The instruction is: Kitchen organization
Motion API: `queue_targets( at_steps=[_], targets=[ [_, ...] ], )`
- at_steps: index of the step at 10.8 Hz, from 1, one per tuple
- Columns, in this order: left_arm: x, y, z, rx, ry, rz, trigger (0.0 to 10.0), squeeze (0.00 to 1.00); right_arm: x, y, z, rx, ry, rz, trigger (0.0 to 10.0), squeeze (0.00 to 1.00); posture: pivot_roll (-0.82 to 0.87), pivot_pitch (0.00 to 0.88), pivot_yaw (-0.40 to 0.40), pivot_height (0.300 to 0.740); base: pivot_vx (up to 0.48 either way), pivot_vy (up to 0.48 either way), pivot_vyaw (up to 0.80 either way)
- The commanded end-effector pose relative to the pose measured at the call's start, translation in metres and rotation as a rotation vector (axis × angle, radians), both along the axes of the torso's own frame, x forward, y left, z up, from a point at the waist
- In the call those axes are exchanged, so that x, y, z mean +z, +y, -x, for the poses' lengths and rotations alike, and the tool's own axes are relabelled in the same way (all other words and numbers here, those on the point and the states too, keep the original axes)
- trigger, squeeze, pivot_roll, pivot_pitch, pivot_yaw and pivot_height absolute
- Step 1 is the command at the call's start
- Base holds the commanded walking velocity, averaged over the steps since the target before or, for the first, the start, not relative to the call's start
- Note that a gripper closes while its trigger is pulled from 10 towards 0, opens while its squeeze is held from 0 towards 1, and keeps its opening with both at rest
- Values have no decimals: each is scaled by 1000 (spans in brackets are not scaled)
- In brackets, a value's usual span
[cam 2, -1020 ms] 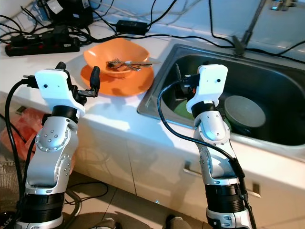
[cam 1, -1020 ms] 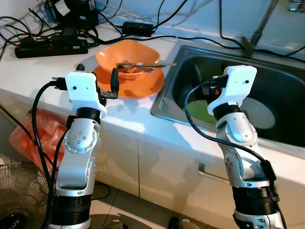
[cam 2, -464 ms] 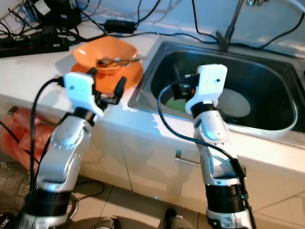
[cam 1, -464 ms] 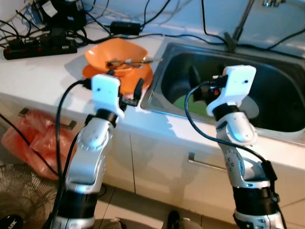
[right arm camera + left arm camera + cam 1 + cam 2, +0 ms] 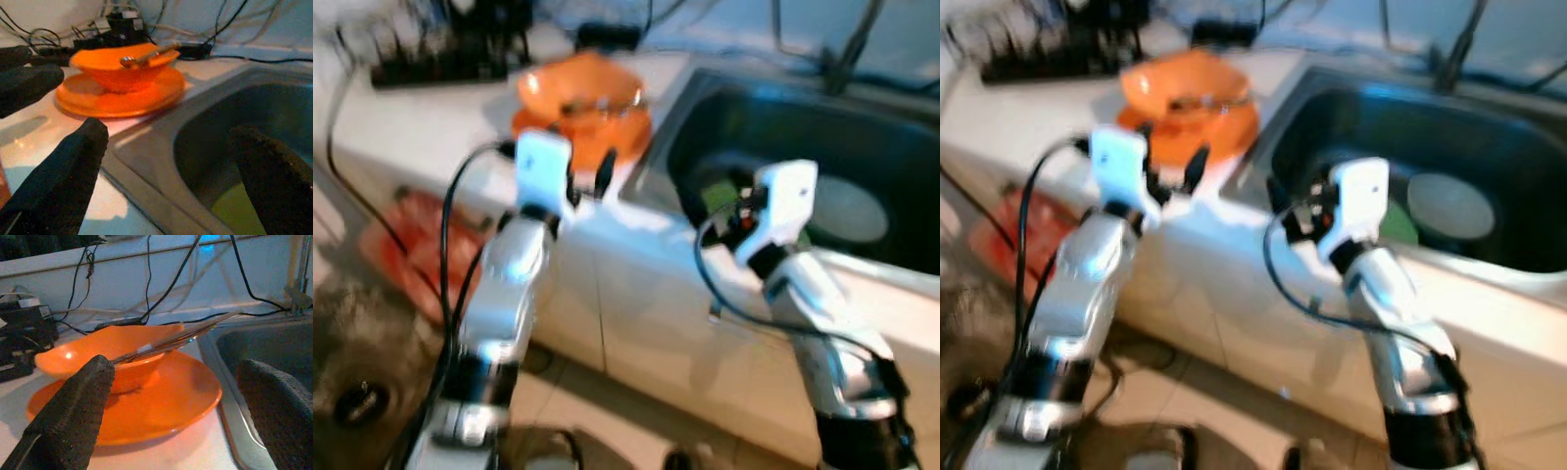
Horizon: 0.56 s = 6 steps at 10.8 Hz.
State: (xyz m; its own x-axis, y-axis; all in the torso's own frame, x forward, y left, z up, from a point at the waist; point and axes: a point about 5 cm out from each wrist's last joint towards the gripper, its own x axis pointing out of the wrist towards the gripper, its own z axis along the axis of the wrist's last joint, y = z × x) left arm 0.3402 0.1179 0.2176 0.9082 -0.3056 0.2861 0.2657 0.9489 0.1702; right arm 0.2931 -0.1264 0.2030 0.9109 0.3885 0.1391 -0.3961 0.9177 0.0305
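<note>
An orange bowl (image 5: 578,86) holding metal cutlery (image 5: 171,338) stands on an orange plate (image 5: 161,401) on the white counter, just left of the sink (image 5: 658,162). My left gripper (image 5: 176,363) is open and level with the plate's near edge, with the plate between the lines of its fingers, not touching. My right gripper (image 5: 168,129) is open over the sink's near left rim, facing the bowl (image 5: 120,63). In the sink lie a grey dish (image 5: 847,206) and something green (image 5: 239,210).
A black power strip and tangled cables (image 5: 440,64) lie along the back of the counter. A red plastic bag (image 5: 406,255) hangs from a cabinet handle at the left. White cabinet fronts (image 5: 646,313) stand below the counter. The eye views are blurred.
The head views have shifted and blurred, so the camera is moving. My left gripper went from the counter left of the plate to the plate's near edge. Both grippers stay open.
</note>
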Motion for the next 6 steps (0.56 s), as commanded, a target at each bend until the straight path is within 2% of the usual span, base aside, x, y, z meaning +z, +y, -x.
queue_targets(
  at_steps=[1, 4, 6],
  targets=[
    [3, 3, -5, 7, -15, -20, 10000, 0, 3, -1, 5, 20, 1, -9, 10000, 0, 28, 171, -12, 740, 0, 0, 0],
    [9, 4, -18, 4, -41, -45, 10000, 0, 6, 3, 10, 45, -7, -18, 10000, 0, 24, 181, -9, 740, 0, 0, 0],
    [10, 3, -24, -24, -55, -69, 10000, 0, 12, 2, 12, 21, -40, -30, 10000, 0, 5, 180, 5, 740, 0, 0, 0]
  ],
)
